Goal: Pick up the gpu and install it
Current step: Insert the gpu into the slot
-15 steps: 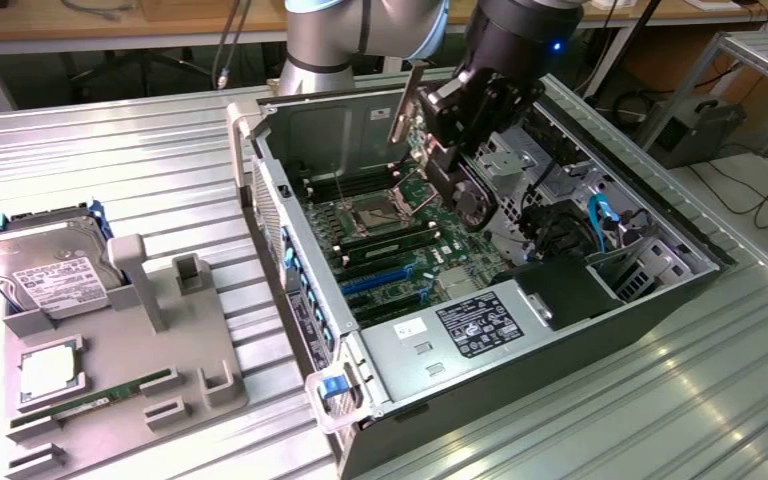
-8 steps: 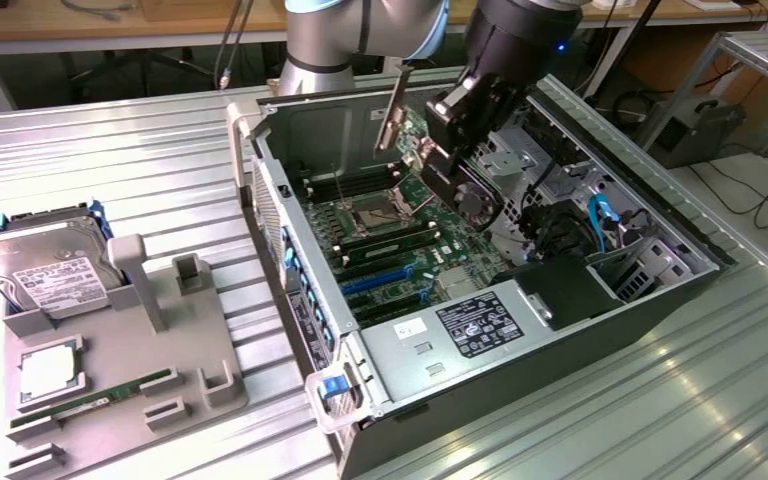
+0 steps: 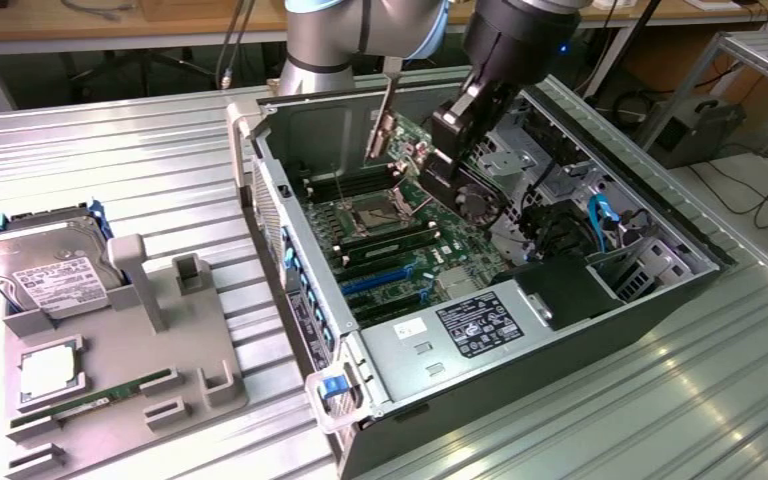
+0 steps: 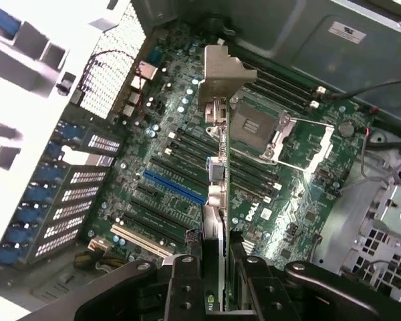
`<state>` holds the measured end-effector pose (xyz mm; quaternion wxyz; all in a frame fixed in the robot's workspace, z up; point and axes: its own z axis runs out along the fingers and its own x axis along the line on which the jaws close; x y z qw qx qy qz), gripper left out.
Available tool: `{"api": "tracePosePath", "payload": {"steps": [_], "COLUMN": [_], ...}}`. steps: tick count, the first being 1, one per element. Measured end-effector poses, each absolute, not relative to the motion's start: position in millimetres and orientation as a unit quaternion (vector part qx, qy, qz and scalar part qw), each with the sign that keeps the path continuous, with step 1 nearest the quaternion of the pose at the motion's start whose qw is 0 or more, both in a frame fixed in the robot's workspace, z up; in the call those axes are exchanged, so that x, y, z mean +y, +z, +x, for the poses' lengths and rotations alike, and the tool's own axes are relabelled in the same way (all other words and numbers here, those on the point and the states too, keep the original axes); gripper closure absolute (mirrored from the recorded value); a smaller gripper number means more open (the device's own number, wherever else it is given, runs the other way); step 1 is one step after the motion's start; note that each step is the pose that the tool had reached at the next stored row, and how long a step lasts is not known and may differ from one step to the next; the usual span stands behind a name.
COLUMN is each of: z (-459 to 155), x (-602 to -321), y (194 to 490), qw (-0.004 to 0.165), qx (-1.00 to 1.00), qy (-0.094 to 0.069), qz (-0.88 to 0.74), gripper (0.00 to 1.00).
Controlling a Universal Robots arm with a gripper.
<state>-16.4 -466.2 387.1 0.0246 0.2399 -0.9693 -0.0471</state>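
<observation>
A robot gripper (image 4: 217, 277) holds the gpu (image 4: 218, 167) in the air over the motherboard (image 3: 398, 240) of an open computer case (image 3: 271, 190), upper centre in the exterior view. Its fingers (image 4: 187, 284) pinch the card near the middle. The pick-up looks complete and the install step is under way, with the card clear of every slot. Seating it would call for the lower edge to line up with an expansion slot such as the blue one (image 4: 174, 187), with the bracket meeting the vented rear panel (image 4: 87, 180). The card stands on edge. Its long axis runs from the fan end out to the silvery bracket (image 4: 220, 73), which points toward the exterior view's left.
</observation>
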Motion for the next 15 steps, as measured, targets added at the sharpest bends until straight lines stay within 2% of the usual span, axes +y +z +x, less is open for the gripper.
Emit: {"api": "tracePosePath", "payload": {"steps": [15], "z": [-16.4], "x": [-466.2], "y": [379.9], "qw": [0.033], "qx": [-0.909], "qy": [-0.042], "qz": [0.414], "gripper": [0.74]}}
